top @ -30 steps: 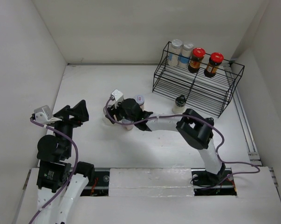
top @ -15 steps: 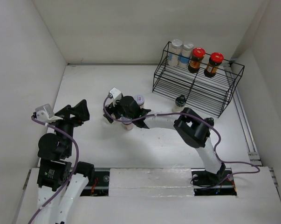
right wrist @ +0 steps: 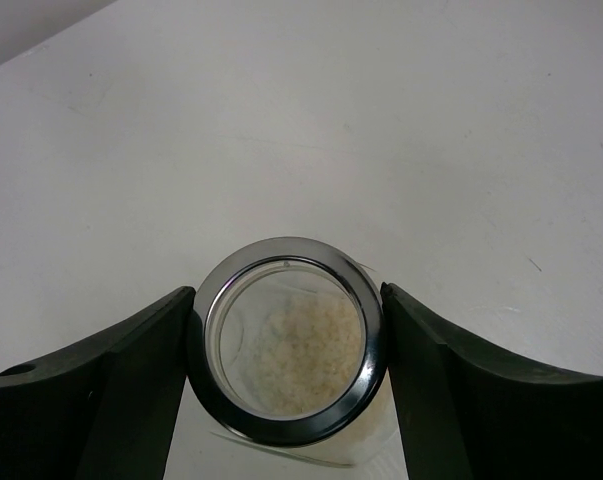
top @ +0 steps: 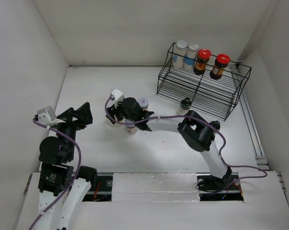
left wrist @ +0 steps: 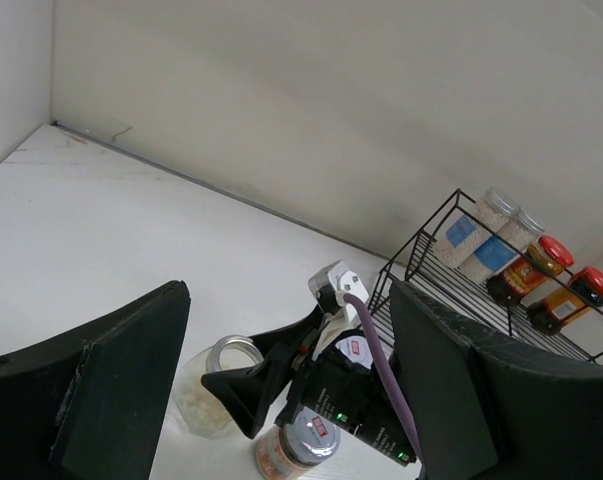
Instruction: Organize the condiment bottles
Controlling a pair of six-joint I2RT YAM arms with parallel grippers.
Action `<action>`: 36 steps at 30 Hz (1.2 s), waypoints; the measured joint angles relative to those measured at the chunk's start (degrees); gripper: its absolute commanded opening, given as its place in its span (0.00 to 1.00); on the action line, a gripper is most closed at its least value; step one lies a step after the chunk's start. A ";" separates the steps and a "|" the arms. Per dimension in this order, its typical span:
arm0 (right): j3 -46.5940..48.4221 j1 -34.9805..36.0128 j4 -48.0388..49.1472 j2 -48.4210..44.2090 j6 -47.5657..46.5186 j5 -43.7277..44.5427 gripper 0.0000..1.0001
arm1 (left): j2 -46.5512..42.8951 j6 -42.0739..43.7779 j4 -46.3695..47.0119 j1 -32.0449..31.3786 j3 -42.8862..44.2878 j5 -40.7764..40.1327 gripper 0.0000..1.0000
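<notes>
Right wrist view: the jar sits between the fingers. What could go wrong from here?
1. The right gripper holds the jar only at its smooth round lid rim, and the jar looks tilted; it may slip or tip when lifted.
2. A shaker stands close beside the gripper; moving off could knock it over.

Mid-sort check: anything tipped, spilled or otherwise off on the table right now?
Nothing stands out. The clear jar sits between the fingers of the right hand with no spill around it, and four bottles stand in a row on the top tier of the rack. Whether the jar leans slightly, I can't tell.
</notes>
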 measured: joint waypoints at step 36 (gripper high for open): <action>7.67 -38.56 -20.24 -22.34 -1.29 -3.17 0.55 | 1.60 0.02 0.02 0.00 0.00 0.87 0.76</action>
